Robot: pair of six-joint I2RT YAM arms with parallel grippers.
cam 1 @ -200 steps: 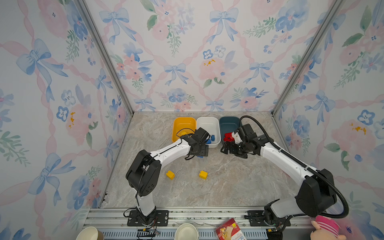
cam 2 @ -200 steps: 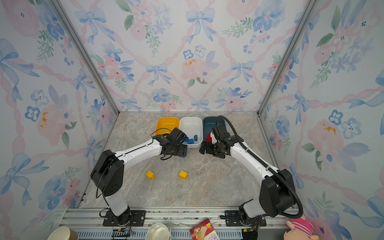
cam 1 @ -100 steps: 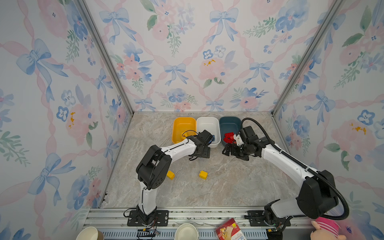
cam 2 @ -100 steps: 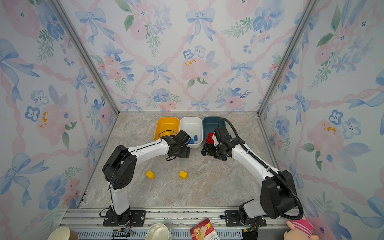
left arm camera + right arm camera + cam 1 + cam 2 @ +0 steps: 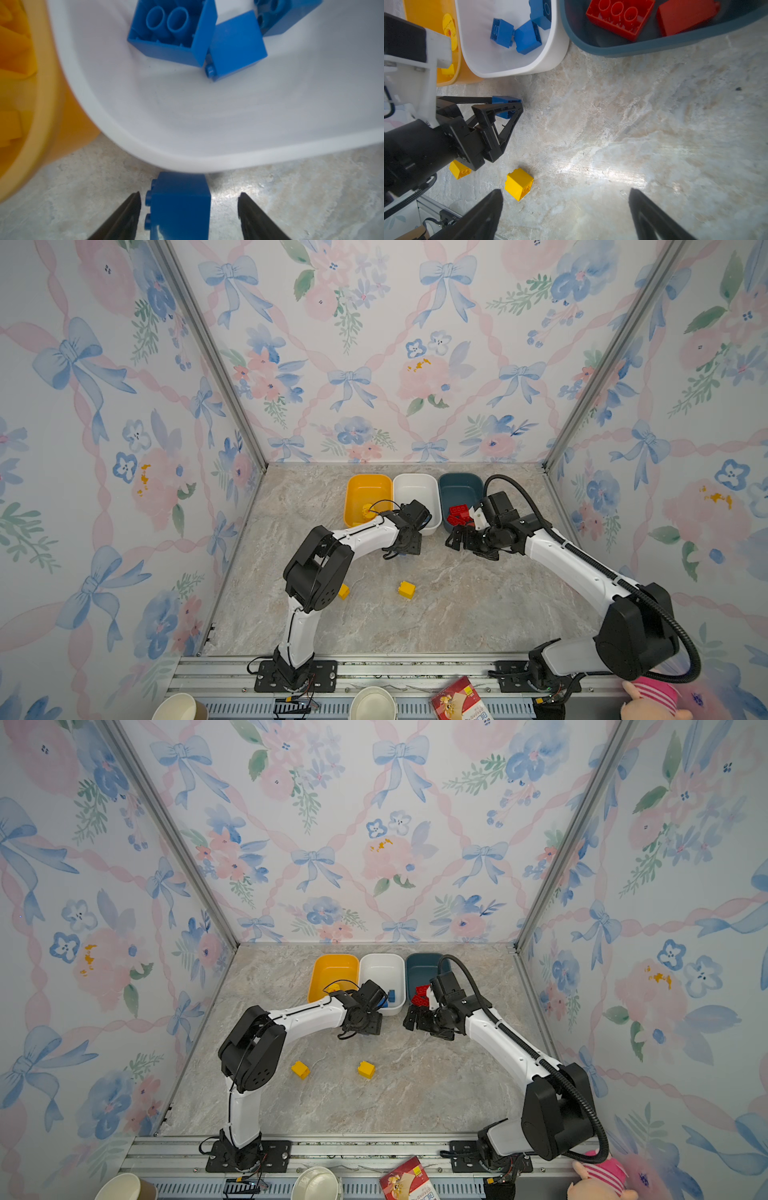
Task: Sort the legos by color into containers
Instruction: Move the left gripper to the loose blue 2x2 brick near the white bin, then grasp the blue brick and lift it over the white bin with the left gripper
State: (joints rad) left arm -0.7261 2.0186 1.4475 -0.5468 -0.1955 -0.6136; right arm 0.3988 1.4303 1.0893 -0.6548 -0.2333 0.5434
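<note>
The left end effector [image 5: 189, 194] has its two black jaws partly apart, one on each side of a small blue studded plastic brick [image 5: 180, 207] that lies on its side on the marbled stone-look surface [image 5: 633, 124]; the jaw on the studded side stands almost at the studs and the other shows a clear gap, so nothing is gripped yet; the brick sits hard against the near wall of the white rounded plastic tub [image 5: 187, 160], partly under its rolled rim.

I judge the main risk to lie there: uneven contact could twist the brick or skate it along the wall; the round studs give a jaw a poor seat, so the brick may slip out on the lift; a straight lift could catch the rim and nudge the tub, disturbing the three blue bricks [image 5: 172, 35] already inside; the yellow-orange plastic tub [image 5: 47, 104] just beside it could be shoved too.

The right end effector [image 5: 564, 207] hangs wide open and empty above bare surface, near the dark teal plastic tub [image 5: 633, 47] that holds red bricks [image 5: 618, 18]; it is close to the left arm, and a reach across the middle by either might bring them together.

Two yellow cube bricks [image 5: 519, 184] lie on the open surface, well apart from the tubs, blocking nothing; paper cups [image 5: 178, 707], a red packet [image 5: 457, 699] and a pink plush toy [image 5: 648, 697] lie beyond the front rail, out of the way.
</note>
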